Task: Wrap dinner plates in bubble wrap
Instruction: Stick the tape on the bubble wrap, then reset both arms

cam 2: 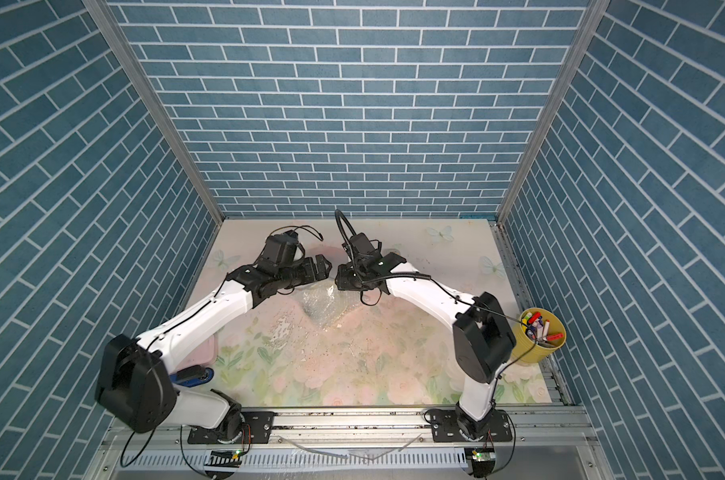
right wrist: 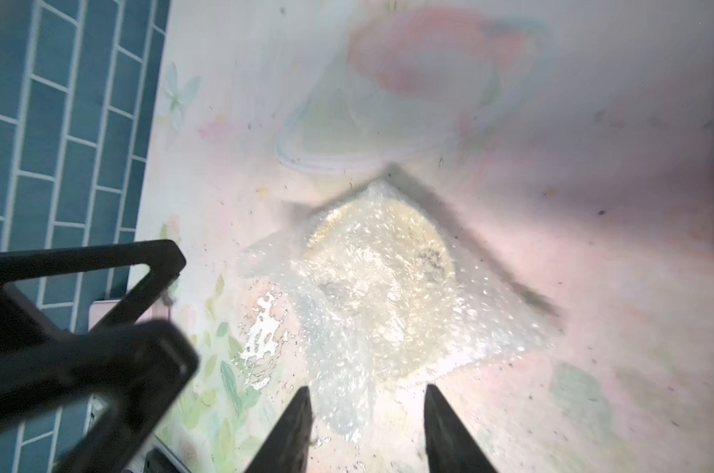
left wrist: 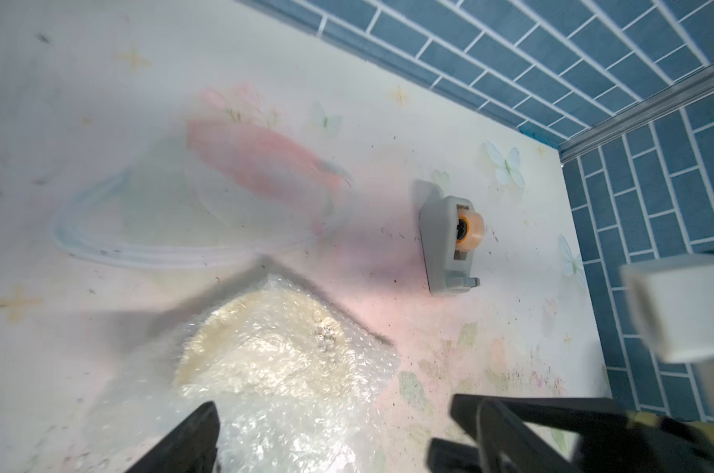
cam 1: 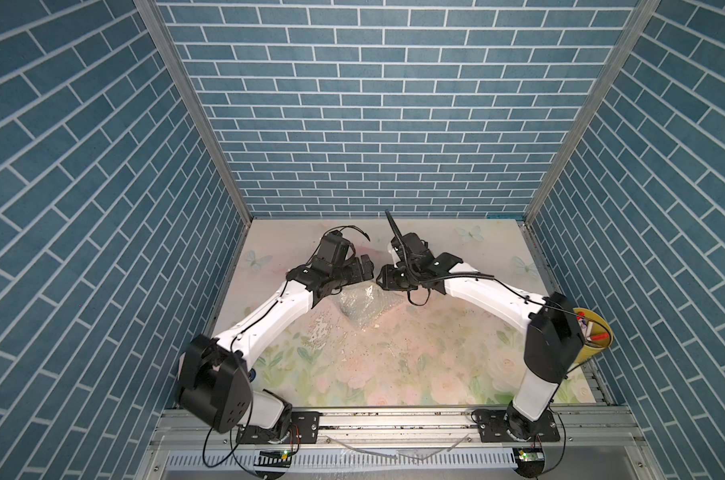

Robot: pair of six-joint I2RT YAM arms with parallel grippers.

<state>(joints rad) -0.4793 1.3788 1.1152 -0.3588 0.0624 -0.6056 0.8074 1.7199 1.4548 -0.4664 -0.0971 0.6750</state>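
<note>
Both arms bend inward, wrists nearly meeting above mid-table (cam 1: 456, 374). Left fingers (left wrist: 191, 440) stand wide apart, empty. Right fingers (right wrist: 292, 438) are parted, with a wrap fold lying between them. Only the wrist views show the plate (right wrist: 380, 270) under the wrap (right wrist: 494, 311). One shows a tape dispenser (left wrist: 441, 245). The arms partly hide the wrap from above. A bucket (cam 2: 537, 355) stands at the right edge.

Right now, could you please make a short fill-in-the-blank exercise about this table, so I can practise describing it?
1. The plate lies ____ the bubble wrap.
2. The grey dispenser holds a roll of ____.
3. The bucket of markers is ____ in colour.
4. The left end effector and the right end effector both stand ____.
Missing words: under; tape; yellow; open.
</note>
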